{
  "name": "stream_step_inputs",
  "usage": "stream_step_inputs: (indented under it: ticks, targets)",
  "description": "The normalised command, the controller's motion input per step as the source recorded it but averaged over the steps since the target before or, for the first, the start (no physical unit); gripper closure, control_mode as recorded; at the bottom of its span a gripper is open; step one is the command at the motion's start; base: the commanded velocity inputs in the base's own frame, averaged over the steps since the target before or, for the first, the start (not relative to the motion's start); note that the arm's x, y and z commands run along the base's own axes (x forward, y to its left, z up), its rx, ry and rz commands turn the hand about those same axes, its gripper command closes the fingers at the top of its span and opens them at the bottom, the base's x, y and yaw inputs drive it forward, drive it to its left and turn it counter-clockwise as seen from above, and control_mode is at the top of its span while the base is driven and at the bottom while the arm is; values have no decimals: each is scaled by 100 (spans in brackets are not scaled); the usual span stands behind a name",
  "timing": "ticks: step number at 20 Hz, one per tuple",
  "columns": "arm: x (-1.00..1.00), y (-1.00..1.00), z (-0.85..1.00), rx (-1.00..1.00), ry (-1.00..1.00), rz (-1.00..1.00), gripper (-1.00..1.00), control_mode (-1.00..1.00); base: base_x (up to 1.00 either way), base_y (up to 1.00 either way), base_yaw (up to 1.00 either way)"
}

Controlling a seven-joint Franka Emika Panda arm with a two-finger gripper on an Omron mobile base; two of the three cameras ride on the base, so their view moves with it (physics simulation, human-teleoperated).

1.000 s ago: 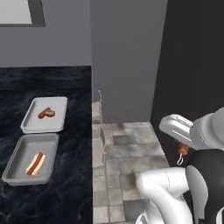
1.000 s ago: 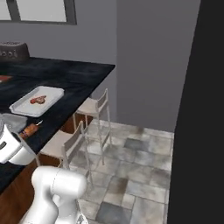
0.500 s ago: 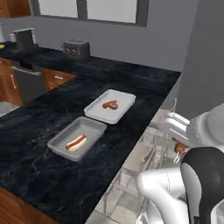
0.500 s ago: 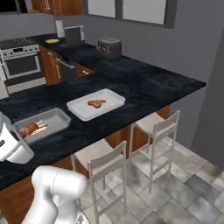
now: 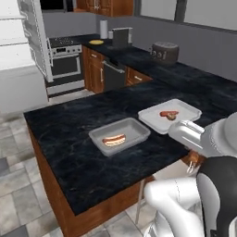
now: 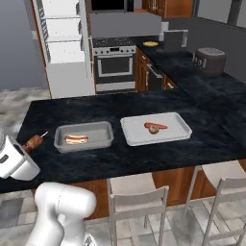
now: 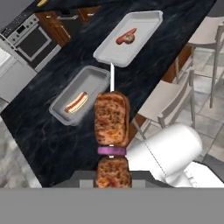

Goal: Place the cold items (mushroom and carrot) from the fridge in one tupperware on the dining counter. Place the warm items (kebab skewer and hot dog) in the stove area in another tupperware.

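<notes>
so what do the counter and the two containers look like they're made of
Dining counter: looks like polished black stone, going by its faint white veins, on a brown wood-grain base.
Tupperwares: probably matte plastic; plain pale grey, rounded corners, no shine. Could be metal.

Both base views look forward and down from behind the arm, left and right, at mid distance. They share the dark surface [image 5: 69, 134] with the two tupperwares [image 5: 119, 135] and the stove [image 6: 114, 65] beyond. The hand view looks steeply down along the tool onto the same surface.
</notes>
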Motion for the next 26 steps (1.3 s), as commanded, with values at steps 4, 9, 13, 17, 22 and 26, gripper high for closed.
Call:
stream_step_inputs:
  ticks: [4, 9, 13, 17, 22, 26]
  targets:
    - [0, 0, 0, 0, 0, 0, 100, 100, 97, -4, 46]
    - [0, 0, 0, 0, 0, 0, 100, 100, 100, 1, 32]
    - [75, 14, 0, 0, 31, -21, 100, -100, 25, 5, -4]
    - [100, 17, 0, 0, 57, -23, 100, -100, 0, 0, 0]
    - [98, 0, -36, 3, 56, -1, 100, -100, 0, 0, 0]
    - [61, 1, -61, 17, -3, 0, 100, -100, 0, 0, 0]
